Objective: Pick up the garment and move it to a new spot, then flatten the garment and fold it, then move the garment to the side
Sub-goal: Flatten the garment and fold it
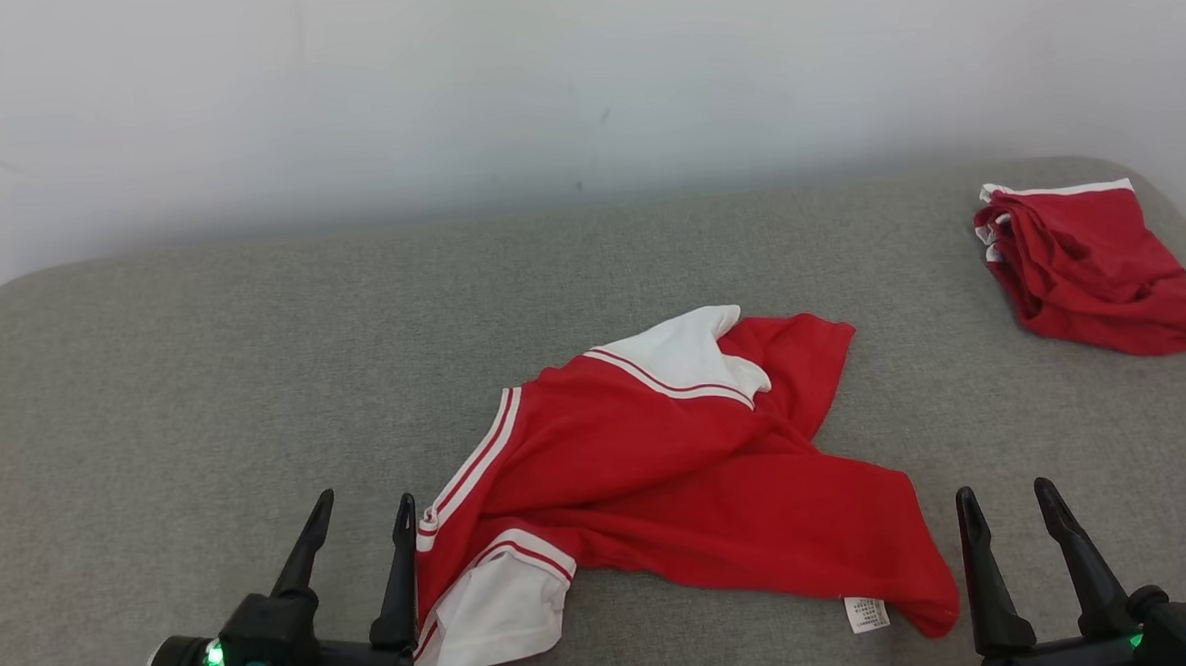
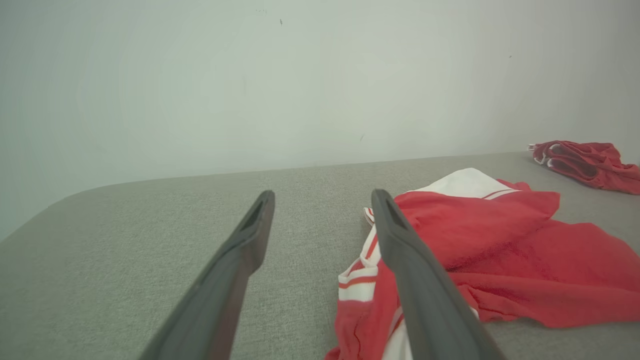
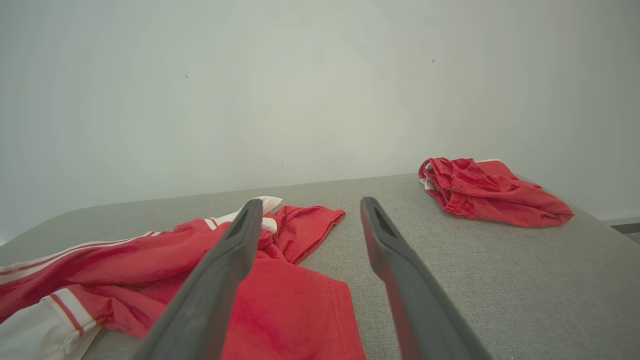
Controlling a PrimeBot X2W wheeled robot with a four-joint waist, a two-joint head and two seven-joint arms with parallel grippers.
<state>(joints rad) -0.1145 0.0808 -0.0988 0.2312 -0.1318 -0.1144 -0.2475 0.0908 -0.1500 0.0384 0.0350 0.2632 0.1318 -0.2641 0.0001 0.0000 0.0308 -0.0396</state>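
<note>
Head view: a red garment (image 1: 679, 469) with white sleeves and 2-line white trim lies crumpled at the middle of the grey worktop (image 1: 205, 390), towards the near edge, with a small white label (image 1: 868, 613) at its near right corner. A red pile (image 1: 1091, 271) of folded cloth sits at the far right corner, well apart from it. The left gripper (image 1: 365, 498) stands at the near left with its 2 fingers spread and nothing between them. Its inner finger is just beside the garment's striped edge, and contact cannot be told. The right gripper (image 1: 1003, 489) stands at the near right, fingers spread and empty, just beside the garment's right end. A pale wall (image 1: 542, 75) rises behind.

Left wrist view: the left gripper (image 2: 322, 195) shows both fingers wide apart, the right one in front of the garment's striped edge. The garment (image 2: 500, 250) lies to the right and the pile (image 2: 585, 162) far right.

Right wrist view: the right gripper (image 3: 311, 202) has its fingers apart and holds nothing. The garment (image 3: 280, 300) spreads to the left, and the pile (image 3: 490, 192) lies far right.
</note>
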